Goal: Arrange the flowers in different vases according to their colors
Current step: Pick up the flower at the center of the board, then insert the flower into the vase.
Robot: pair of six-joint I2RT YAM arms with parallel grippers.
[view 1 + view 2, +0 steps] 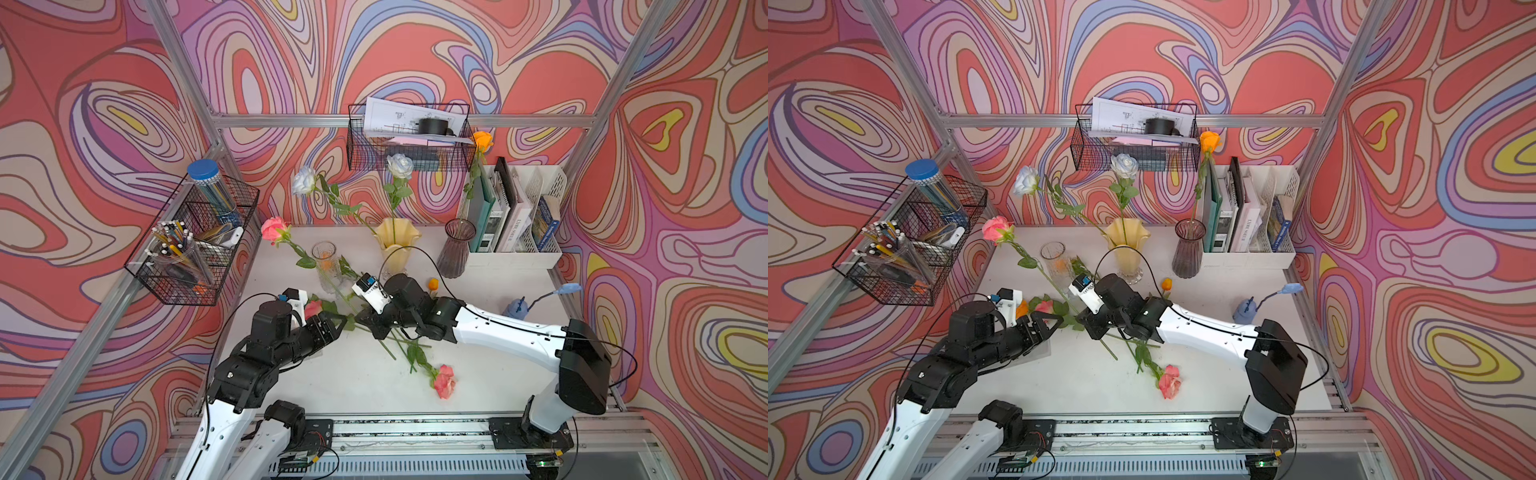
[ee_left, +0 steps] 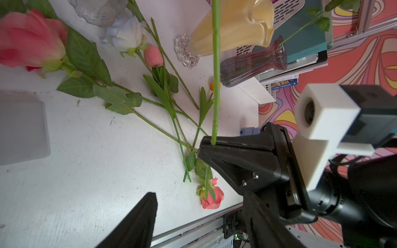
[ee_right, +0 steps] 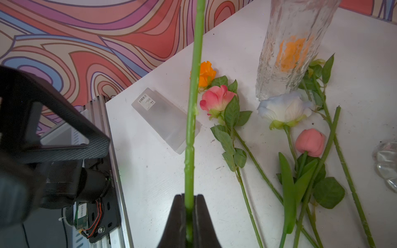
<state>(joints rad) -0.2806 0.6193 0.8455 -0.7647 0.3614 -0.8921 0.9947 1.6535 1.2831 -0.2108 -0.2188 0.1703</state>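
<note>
**Inspector:** State of the end effectors?

**Assistant:** The right gripper (image 3: 189, 200) is pressed together on the green stem (image 3: 193, 107) of a pink rose (image 1: 274, 229). The left gripper (image 1: 337, 325) stands spread and holds nothing. In a top view it sits just left of the right one.

**Inspector:** The governing relation?

**Assistant:** In both top views the clear glass vase (image 1: 326, 257) lies near the right gripper, up and to its left. The stem's long axis runs along that same diagonal. It is pinched near its lower end, and the bloom is raised toward the upper left, beyond the vase. No stem rises from that vase. The yellow vase (image 1: 397, 243) holds white-blue roses and the purple vase (image 1: 457, 249) holds an orange one. In my judgement the stem's lower end must swing over the clear rim, and the right arm is the nearer.

**Inspector:** Writing?

**Assistant:** A book spine (image 2: 284, 83) shows "TREEHOUSE". The frosted box (image 3: 165, 120) carries a barcode label, which is unreadable.
</note>
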